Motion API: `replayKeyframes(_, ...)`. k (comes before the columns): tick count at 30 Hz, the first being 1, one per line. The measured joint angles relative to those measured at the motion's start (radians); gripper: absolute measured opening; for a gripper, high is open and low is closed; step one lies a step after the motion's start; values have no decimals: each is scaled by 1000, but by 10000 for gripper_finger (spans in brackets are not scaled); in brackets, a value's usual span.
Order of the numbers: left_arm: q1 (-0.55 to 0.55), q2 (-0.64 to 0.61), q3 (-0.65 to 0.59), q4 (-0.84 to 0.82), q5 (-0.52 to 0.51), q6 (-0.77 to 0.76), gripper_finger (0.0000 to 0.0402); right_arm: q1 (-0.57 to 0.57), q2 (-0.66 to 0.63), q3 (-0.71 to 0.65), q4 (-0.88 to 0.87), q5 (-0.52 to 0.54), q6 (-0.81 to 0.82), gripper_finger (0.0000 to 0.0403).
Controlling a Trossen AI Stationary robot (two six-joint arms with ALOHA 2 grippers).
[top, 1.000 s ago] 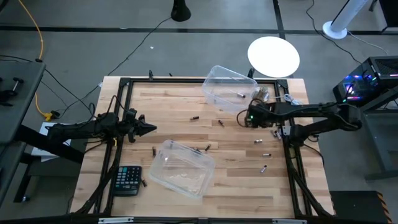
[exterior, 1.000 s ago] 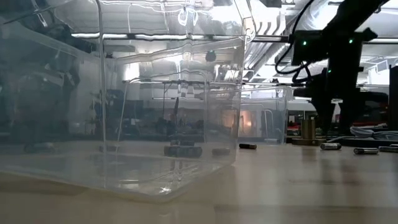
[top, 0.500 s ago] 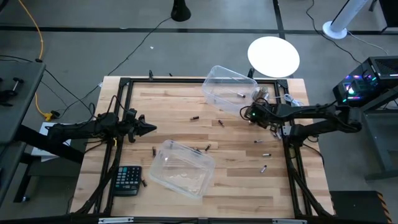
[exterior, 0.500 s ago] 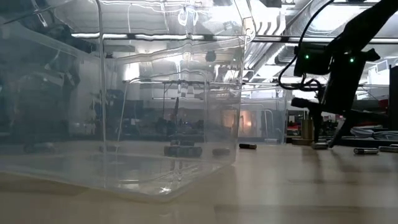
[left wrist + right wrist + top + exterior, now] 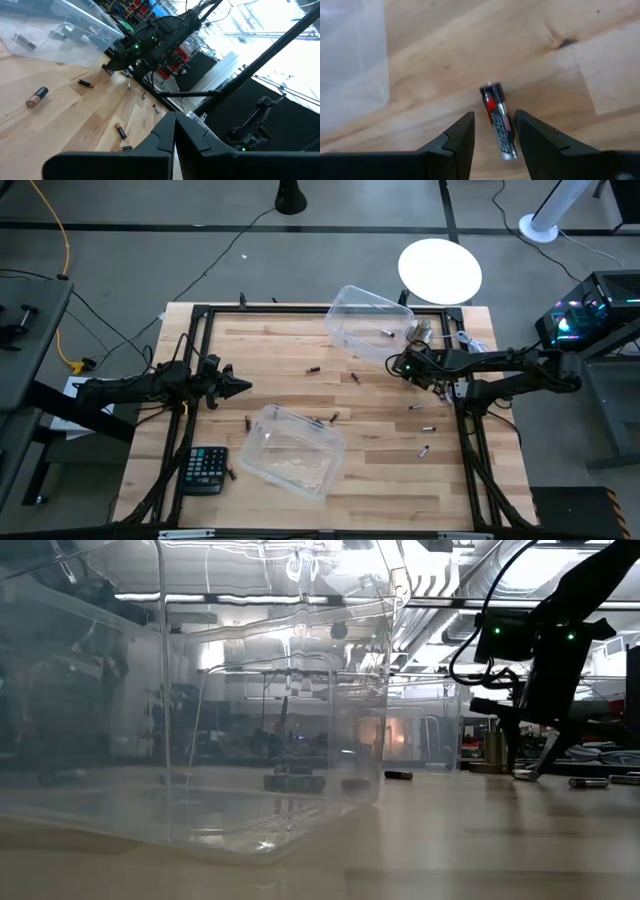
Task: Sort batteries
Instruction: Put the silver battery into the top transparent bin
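Note:
Small batteries lie scattered on the wooden table, among them one (image 5: 313, 369) at mid-table, one (image 5: 354, 377) near it and three (image 5: 424, 450) on the right. One battery (image 5: 384, 332) lies inside the far clear bin (image 5: 368, 323). My right gripper (image 5: 493, 116) is open and low over the table, next to that bin's near right corner (image 5: 404, 366). Its fingers stand on either side of a silver, red and black battery (image 5: 498, 122) lying flat on the wood. My left gripper (image 5: 174, 131) is shut and waits at the table's left (image 5: 236, 387).
A second clear bin (image 5: 291, 450) sits near the table's near edge, with a black calculator (image 5: 207, 468) to its left. A small metal knob-like object (image 5: 424, 332) and cables lie by the far right corner. A black frame (image 5: 300, 310) runs round the table.
My right gripper has tipped over and come down toward the table beside the far bin's near right corner, shifting slightly toward the right edge. Most of this happened in the first half second.

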Motion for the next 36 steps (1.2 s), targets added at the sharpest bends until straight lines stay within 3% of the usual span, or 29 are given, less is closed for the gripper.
replayKeyframes(6, 0, 0, 0, 0, 0, 0, 0, 31, 0, 1, -37, 17, -90, 127)
replayKeyframes(12, 0, 0, 0, 0, 0, 0, 0, 61, -1, 1, -71, 50, -154, 20)
replayKeyframes(21, 0, 0, 0, 0, 0, 0, 0, 144, -83, 48, -214, 137, -151, 17)
replayKeyframes(25, 0, 0, 0, 0, 1, 0, 0, 151, -171, 155, -303, 288, -187, 17)
replayKeyframes(30, 0, 0, 0, 0, 1, 0, 0, 134, -234, 319, -230, 499, -334, 17)
replayKeyframes(33, 0, 0, 0, 0, 1, 0, 0, 86, -203, 382, -93, 489, -513, 17)
replayKeyframes(36, 0, 0, 0, 0, 1, 0, 0, 31, -131, 413, 15, 369, -617, 17)
